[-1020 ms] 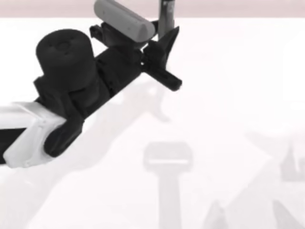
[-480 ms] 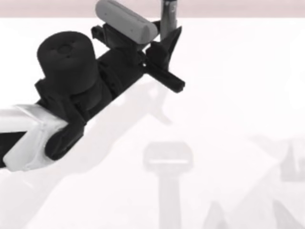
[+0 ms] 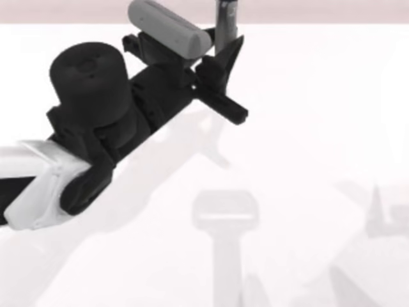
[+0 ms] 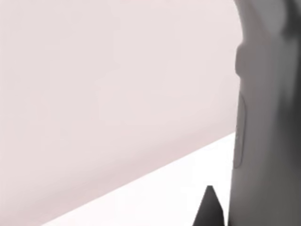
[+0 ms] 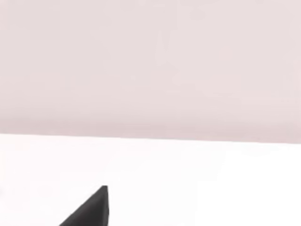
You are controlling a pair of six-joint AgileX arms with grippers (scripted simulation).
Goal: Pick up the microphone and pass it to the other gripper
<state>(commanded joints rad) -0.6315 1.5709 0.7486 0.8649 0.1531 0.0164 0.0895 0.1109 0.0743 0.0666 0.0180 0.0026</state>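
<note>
The microphone is held up in the air above the table, its grey handle showing and its top cut off by the top view's edge. My left gripper is shut on the handle, reaching in from the left. In the left wrist view the handle fills the side close by one black fingertip. My right arm is out of the top view; only its pale shadow falls at the lower right. One of the right gripper's fingertips shows over the bare white table, holding nothing.
The white table ends at a pinkish back wall just behind the microphone. The left arm's bulky black-and-white body crosses the upper left of the table.
The left gripper with the microphone shifted slightly right, then held still. The right arm's shadow at the lower right has slid to the left.
</note>
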